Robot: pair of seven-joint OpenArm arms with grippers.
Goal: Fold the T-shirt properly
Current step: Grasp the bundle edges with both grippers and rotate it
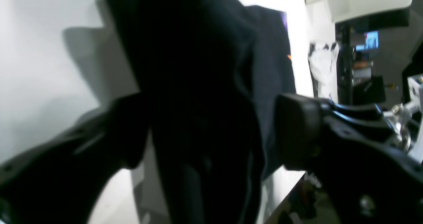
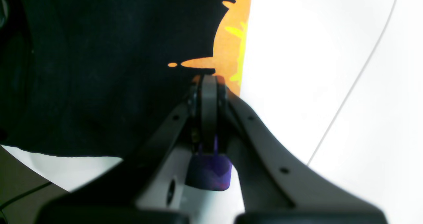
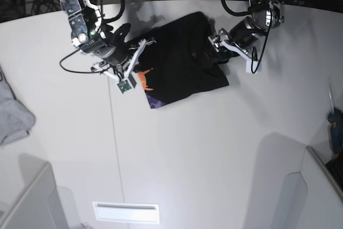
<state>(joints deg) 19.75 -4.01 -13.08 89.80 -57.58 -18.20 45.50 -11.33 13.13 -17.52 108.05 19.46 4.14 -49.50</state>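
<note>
Base view: T-shirt (image 3: 182,57) on table (image 3: 187,154)

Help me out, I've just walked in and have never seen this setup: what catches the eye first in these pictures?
The black T-shirt lies bunched at the far middle of the white table, a strip of orange and purple print showing at its near-left edge. An arm flanks it on each side: the right claw is shut on the printed edge, while the left claw stands open with dark cloth between its fingers. A light grey garment sits at the table's left edge.

bare table (image 3: 203,148) before T-shirt (image 3: 179,63), grey garment (image 3: 13,116) far aside
</note>
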